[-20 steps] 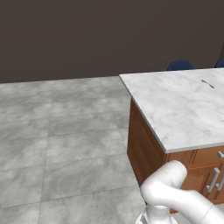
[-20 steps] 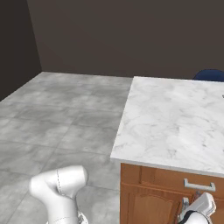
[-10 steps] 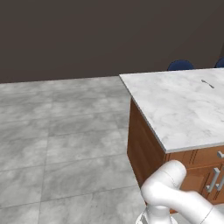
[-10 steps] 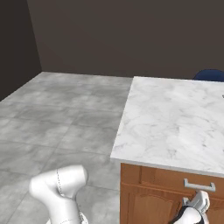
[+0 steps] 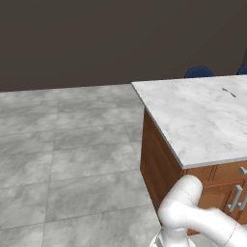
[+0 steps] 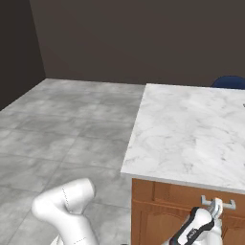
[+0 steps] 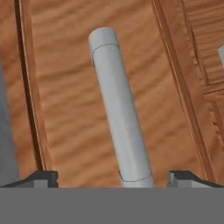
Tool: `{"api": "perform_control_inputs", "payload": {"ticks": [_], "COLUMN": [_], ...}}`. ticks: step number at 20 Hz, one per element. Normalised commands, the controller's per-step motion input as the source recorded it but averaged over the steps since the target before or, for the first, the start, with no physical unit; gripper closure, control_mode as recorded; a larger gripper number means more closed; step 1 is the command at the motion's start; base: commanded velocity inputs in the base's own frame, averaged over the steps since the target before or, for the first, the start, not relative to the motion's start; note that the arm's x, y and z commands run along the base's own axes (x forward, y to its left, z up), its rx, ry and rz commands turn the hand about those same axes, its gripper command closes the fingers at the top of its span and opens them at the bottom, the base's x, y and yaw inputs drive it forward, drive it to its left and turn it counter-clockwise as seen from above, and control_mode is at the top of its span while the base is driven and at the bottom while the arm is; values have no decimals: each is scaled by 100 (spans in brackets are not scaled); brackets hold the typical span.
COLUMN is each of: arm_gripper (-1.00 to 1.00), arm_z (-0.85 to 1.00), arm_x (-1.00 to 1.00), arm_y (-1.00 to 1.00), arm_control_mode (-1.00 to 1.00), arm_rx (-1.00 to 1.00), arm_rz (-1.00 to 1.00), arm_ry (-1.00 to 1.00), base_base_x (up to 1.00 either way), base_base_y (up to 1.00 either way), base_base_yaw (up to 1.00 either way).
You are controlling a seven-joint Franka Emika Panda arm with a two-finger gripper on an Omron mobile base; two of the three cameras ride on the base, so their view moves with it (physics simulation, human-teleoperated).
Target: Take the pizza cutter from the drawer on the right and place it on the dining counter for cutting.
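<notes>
The dining counter (image 6: pixel 191 129) is a white, grey-veined marble slab over a brown wooden body (image 5: pixel 157 159). Under its near edge, the drawer front (image 6: pixel 182 196) is closed, so whatever lies inside is hidden. A silver bar handle (image 7: pixel 118 109) runs across that front. My gripper (image 7: pixel 114 177) is open, its two dark fingertips (image 7: pixel 41 177) standing on either side of the bar without touching it. In the right base view my gripper (image 6: pixel 216 206) sits right at the handle (image 6: pixel 229 205), below the slab's edge.
Grey tiled floor (image 5: pixel 62 159) spreads to the left of the island. Blue chair backs (image 5: pixel 198 72) stand beyond its far side. A small dark item (image 5: pixel 228 91) lies far back on the marble. More cabinet handles (image 5: pixel 236 198) show on the island's front.
My hand has risen along the island's front, from below the drawer up to its handle. The base and the counter have not moved.
</notes>
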Motion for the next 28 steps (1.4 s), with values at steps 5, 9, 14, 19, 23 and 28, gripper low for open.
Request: {"api": "perform_control_inputs", "payload": {"ticks": [5,9,14,19,23,28], "arm_gripper": [-100,-100,-100,-100,-100,-100], "arm_z": [-26,-41,-63,-73,-62,-70], "arm_x": [24,1,0,0,0,0], "arm_y": [-37,-36,-20,0,8,26], "arm_control_mode": [-100,-100,-100,-100,-100,-100], "arm_rx": [4,0,0,-3,-5,-9], "arm_rz": [0,0,0,0,0,0], "arm_ry": [-6,-14,-14,-18,-20,-19], "base_base_x": [0,0,0,0,0,0], "base_base_y": [0,0,0,0,0,0], "base_base_yaw": [0,0,0,0,0,0]}}
